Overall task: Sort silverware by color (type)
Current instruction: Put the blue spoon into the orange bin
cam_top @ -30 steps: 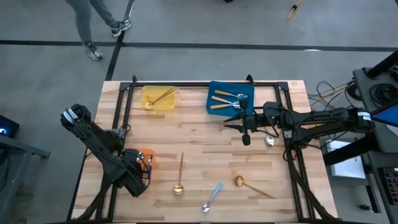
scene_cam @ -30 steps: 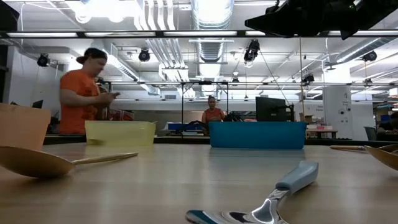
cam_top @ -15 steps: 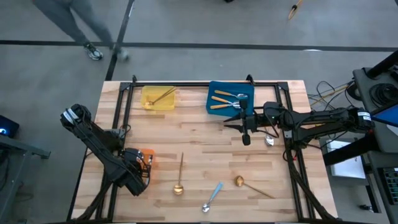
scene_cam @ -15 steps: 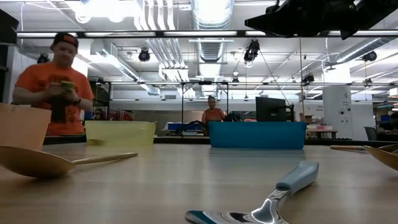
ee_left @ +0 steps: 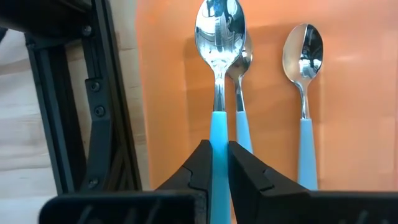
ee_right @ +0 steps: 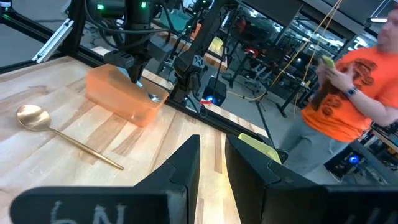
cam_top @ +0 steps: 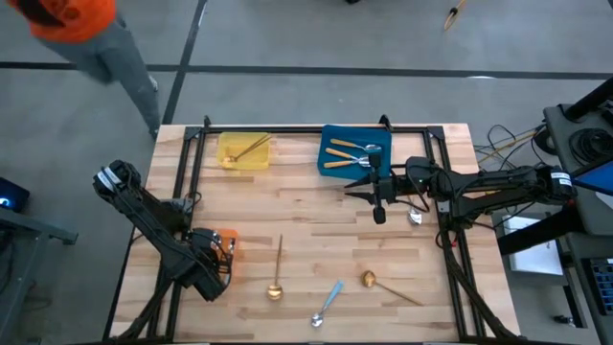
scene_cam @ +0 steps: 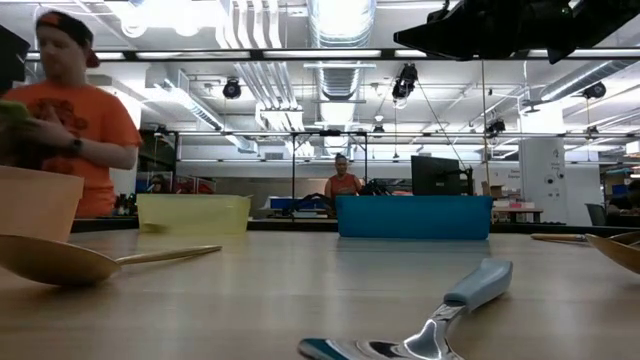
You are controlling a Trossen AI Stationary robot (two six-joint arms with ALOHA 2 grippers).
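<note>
Left gripper (ee_left: pixel 219 163) is down over the orange tray (cam_top: pixel 228 240) at about 8 o'clock on the tabletop (cam_top: pixel 316 220), fingers pinched tight on the handle of a blue-handled spoon (ee_left: pixel 217 74). In the left wrist view that spoon runs straight out from the fingers, bowl at the far end, over the tray floor. Two more blue-handled spoons (ee_left: pixel 303 93) lie in the tray parallel to it, one mostly tucked behind the held one, bowls the same way.

Right gripper (cam_top: pixel 379 213) hangs just right of centre, a bit below the blue tray (cam_top: pixel 330 134). Its fingers stand a little apart and I see nothing between them.

Rest of the silverware: the blue tray at 12 o'clock has orange-handled spoons (cam_top: pixel 340 153) lying roughly 9-to-3. The yellow tray (cam_top: pixel 228 158) at 11 o'clock holds a gold spoon (cam_top: pixel 249 148) on a diagonal. Loose on the tabletop: a gold spoon (cam_top: pixel 277 268) at 6 o'clock, handle toward 12, bowl toward 6; a blue-handled one (cam_top: pixel 327 303) with its handle toward 1; another gold one (cam_top: pixel 388 286) with its handle toward 4. Person in an orange shirt (scene_cam: pixel 75 130) beyond the table.
</note>
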